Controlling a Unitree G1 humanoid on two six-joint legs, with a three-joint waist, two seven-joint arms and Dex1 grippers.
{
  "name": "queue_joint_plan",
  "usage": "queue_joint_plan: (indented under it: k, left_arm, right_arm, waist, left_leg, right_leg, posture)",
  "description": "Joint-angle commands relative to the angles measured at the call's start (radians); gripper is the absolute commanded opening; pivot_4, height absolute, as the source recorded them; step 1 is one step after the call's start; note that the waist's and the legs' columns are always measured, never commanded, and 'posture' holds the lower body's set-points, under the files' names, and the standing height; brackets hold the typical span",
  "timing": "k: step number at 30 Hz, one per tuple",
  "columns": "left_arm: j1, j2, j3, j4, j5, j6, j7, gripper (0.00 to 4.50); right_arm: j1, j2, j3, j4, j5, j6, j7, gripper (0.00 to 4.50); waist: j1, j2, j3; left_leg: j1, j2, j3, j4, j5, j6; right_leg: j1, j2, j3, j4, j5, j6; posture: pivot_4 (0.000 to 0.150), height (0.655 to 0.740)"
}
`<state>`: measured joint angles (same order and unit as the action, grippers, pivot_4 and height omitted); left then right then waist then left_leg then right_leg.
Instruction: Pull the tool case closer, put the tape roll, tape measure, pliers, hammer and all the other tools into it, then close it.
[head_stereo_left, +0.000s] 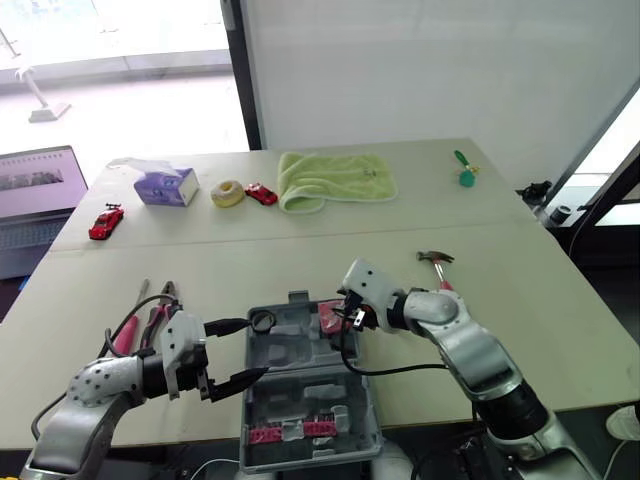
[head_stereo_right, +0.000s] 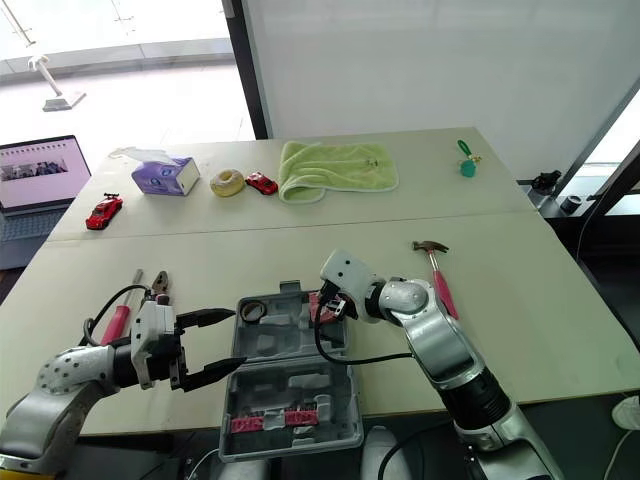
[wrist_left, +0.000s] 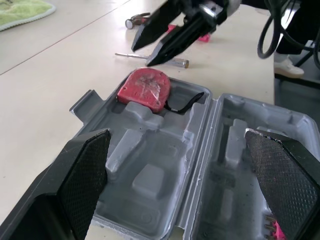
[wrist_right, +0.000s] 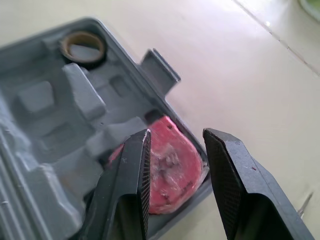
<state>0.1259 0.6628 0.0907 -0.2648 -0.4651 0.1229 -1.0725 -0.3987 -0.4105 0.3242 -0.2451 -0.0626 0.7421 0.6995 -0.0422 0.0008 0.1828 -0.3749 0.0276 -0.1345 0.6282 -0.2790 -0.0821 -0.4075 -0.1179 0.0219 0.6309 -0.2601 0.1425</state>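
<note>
The grey tool case (head_stereo_left: 290, 385) lies open at the table's front centre. A brown tape roll (head_stereo_left: 263, 321) sits in its far left corner. The red tape measure (wrist_left: 144, 89) lies in the far right corner. My right gripper (wrist_right: 177, 135) hangs open just above the tape measure, one finger on either side and neither touching it. At the case's left edge my left gripper (head_stereo_left: 258, 347) is wide open and holds nothing. The pliers (head_stereo_left: 158, 310) and a red-handled tool (head_stereo_left: 128, 330) lie to the left of the case. The pink-handled hammer (head_stereo_left: 440, 270) lies to the right.
Along the table's far side lie a green towel (head_stereo_left: 335, 178), a tissue box (head_stereo_left: 165, 185), a yellowish tape roll (head_stereo_left: 228, 193), two red toy cars (head_stereo_left: 261, 193) (head_stereo_left: 105, 222) and a green object (head_stereo_left: 466, 172). A laptop (head_stereo_left: 35, 200) stands off the table to the left.
</note>
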Motion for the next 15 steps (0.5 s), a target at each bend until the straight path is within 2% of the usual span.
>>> queue_joint_plan:
  k: [1,12,15]
  left_arm:
    - [0.007,0.001,0.006,-0.017,-0.002,-0.015,-0.001,4.50]
    - [0.016,0.004,0.010,-0.016,0.001,-0.021,0.000,4.50]
    - [0.016,0.006,0.011,-0.017,0.000,-0.022,-0.002,4.50]
  right_arm:
    - [0.021,0.010,-0.005,-0.019,0.017,-0.041,-0.018,1.74]
    - [0.059,0.048,0.008,0.053,0.036,-0.081,-0.059,1.74]
    - [0.047,0.044,0.028,0.110,0.025,-0.019,-0.057,1.74]
  waist:
    - [0.000,0.000,0.000]
    - [-0.001,0.000,0.000]
    - [-0.001,0.000,0.000]
  left_leg:
    - [0.000,0.000,0.000,0.000,0.000,0.000]
    - [0.000,0.000,0.000,0.000,0.000,0.000]
    - [0.001,0.000,0.000,0.000,0.000,0.000]
  right_leg:
    - [0.000,0.000,0.000,0.000,0.000,0.000]
    - [0.000,0.000,0.000,0.000,0.000,0.000]
    - [0.000,0.000,0.000,0.000,0.000,0.000]
  posture:
    - [0.150,0.7400]
    - [0.150,0.7400]
    - [0.150,0.7400]
